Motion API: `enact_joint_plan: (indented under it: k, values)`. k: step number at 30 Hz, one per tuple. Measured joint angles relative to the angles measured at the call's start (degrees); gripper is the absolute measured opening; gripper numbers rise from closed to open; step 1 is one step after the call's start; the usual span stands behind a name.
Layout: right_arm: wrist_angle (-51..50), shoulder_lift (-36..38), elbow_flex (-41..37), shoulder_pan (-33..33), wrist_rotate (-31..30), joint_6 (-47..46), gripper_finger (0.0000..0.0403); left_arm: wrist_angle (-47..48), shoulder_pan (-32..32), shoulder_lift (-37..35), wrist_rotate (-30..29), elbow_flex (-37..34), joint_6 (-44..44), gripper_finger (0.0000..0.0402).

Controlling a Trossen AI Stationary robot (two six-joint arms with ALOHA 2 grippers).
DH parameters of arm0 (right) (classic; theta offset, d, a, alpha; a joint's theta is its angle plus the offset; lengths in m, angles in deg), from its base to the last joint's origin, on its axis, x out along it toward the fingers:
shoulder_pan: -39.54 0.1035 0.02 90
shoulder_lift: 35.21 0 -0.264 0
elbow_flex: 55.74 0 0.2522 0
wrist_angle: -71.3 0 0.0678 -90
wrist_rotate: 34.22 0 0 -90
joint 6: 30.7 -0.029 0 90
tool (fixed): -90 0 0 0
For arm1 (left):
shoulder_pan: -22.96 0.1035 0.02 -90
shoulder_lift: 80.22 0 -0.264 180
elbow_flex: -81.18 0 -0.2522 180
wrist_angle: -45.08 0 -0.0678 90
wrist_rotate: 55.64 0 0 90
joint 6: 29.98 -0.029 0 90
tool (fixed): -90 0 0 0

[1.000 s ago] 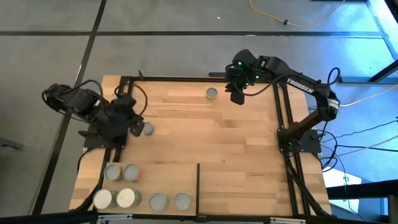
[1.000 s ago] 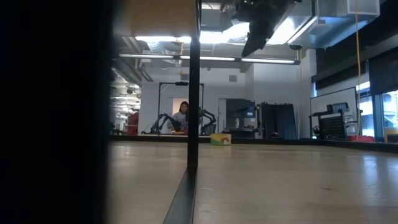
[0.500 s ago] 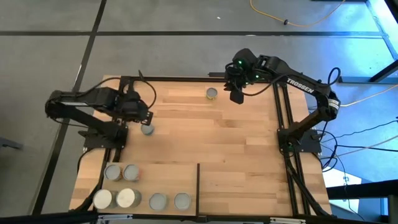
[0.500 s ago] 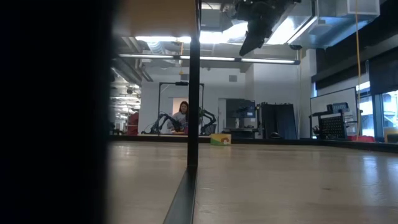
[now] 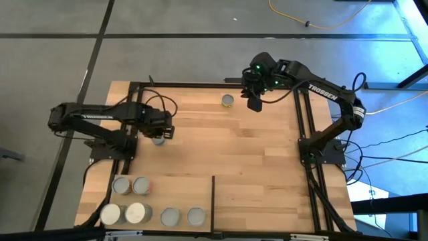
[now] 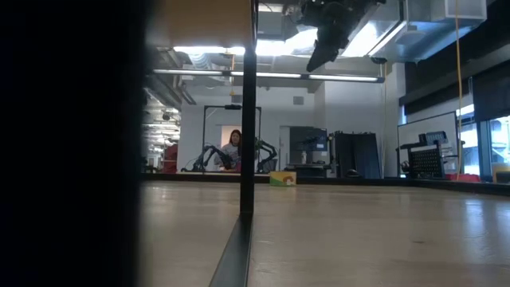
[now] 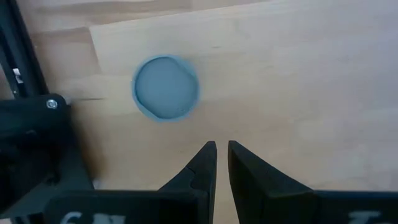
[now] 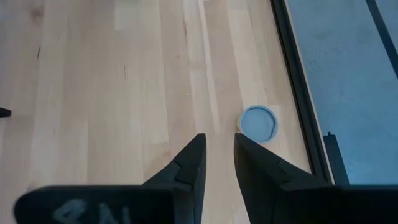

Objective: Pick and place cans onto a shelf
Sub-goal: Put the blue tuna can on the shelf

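The left gripper (image 5: 162,131) hangs over the table's left side, directly above a loose can (image 7: 166,87) that stands upright on the planked tabletop (image 5: 227,147); its two fingers (image 7: 200,167) stand nearly together with only a thin slot between them, and nothing is held. The right gripper (image 5: 255,104) hangs near the far edge, just beside a second loose can (image 5: 228,101), with its fingers (image 8: 189,165) likewise parted only by a narrow slot and empty. Six cans already stand on the shelf (image 5: 180,191) at the near left corner: two wider whitish-topped ones (image 5: 122,213), two grey-topped ones behind them (image 5: 131,185) and two more beside them (image 5: 182,216), all on the left of the thin black upright edge (image 5: 213,201). In handling terms, each can appears to be a rigid metal cylinder, small and probably light, with a smooth side wall that may slip under a weak or off-centre pinch. The flat top offers no hold, so the recommended grip is across the side wall at about mid-height, fingers on opposite sides of the round body. The slot now showing looks narrower than the can below the left gripper, so a wider opening is judged necessary before descent. A can nudged off-centre is likely to slide or tip.
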Motion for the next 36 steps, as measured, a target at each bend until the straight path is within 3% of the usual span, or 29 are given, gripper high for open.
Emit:
enact_joint_plan:
  k: [8,21,36]
  values:
    - [1.1,0.0,0.0,0.0,0.0,0.0,0.0085,-8.3,1.9,0.0,1.9,-10.1,0.4,0.0033]
    - [2.4,0.0,0.0,0.0,0.0,0.0,0.0085,-21.4,1.9,0.0,-0.3,-20.0,-8.5,0.0033]
    - [2.4,0.0,0.0,0.0,0.0,0.0,0.0085,-24.4,2.0,0.0,-1.8,-21.7,-13.9,0.0033]
